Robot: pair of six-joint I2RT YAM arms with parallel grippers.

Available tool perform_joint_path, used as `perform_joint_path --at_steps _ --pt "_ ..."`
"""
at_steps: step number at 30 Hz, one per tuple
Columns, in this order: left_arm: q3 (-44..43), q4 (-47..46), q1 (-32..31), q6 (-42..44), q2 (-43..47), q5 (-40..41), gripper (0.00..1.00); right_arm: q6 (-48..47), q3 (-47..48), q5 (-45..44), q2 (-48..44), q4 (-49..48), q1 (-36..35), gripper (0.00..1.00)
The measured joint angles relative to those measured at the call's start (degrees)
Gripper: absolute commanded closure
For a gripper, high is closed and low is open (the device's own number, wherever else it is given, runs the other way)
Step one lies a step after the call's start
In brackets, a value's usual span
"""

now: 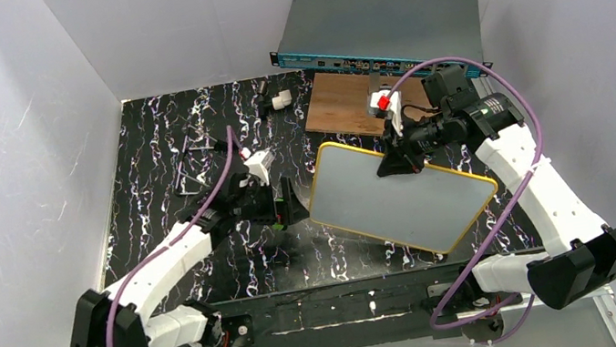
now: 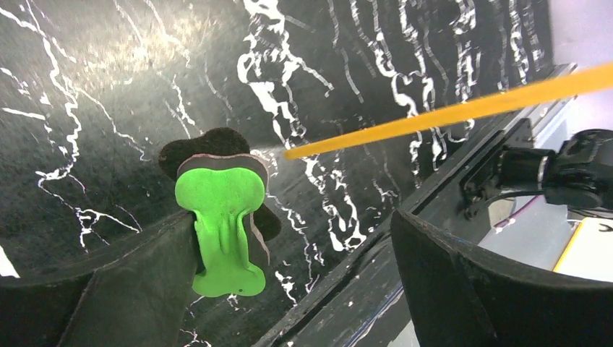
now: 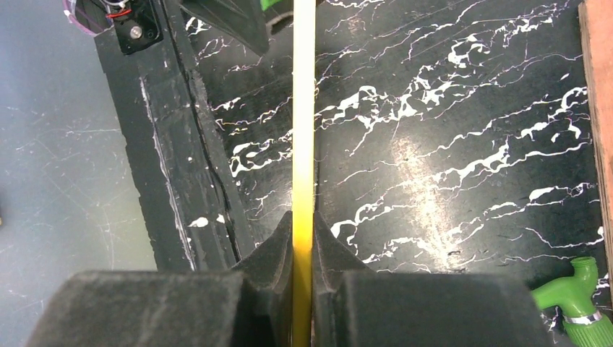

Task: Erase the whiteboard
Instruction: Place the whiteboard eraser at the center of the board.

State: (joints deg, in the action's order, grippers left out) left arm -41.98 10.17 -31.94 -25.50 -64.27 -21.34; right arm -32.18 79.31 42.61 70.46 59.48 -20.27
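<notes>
The whiteboard point(image 1: 399, 192), white with a yellow rim and no visible writing, lies slanted at centre right. My right gripper point(image 1: 395, 160) is shut on its far rim. The right wrist view shows the yellow rim point(image 3: 304, 108) edge-on, pinched between the fingers of this gripper point(image 3: 303, 238). My left gripper point(image 1: 290, 202) is just left of the board and open. A green foam eraser point(image 2: 220, 217) with a black felt face rests against its left finger, and the right finger point(image 2: 463, 282) stands well apart from it. The board's rim point(image 2: 448, 112) crosses the left wrist view beyond the eraser.
A brown wooden board point(image 1: 349, 103) lies behind the whiteboard, with a grey rack unit point(image 1: 377, 16) beyond it. A small white part point(image 1: 280, 101) and a wire piece point(image 1: 193, 168) lie towards the back, left of the wooden board. A green object point(image 3: 578, 303) sits near the wooden board's edge point(image 3: 596, 108).
</notes>
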Motion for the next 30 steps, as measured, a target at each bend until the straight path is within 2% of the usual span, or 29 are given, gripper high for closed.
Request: perform_joint_path --at_steps 4,10,19,24,30 --pt "3.41 -3.3 0.13 0.39 -3.28 -1.14 0.02 0.81 0.11 1.66 0.15 0.46 0.0 0.99" --pt "12.31 -12.96 0.33 7.08 -0.04 -5.57 0.02 3.17 0.79 5.03 1.4 0.28 -0.04 0.99" --pt "11.5 -17.09 0.33 16.55 -0.72 -10.86 0.02 10.51 0.79 9.38 1.77 -2.95 -0.07 0.99" --pt "11.47 -18.18 0.33 16.79 -1.64 -14.14 0.02 16.2 0.7 6.1 2.78 -7.43 -0.11 0.99" --pt "11.47 -17.2 0.63 17.59 0.98 -12.79 0.02 18.97 0.68 0.46 5.81 -8.22 -0.46 0.99"
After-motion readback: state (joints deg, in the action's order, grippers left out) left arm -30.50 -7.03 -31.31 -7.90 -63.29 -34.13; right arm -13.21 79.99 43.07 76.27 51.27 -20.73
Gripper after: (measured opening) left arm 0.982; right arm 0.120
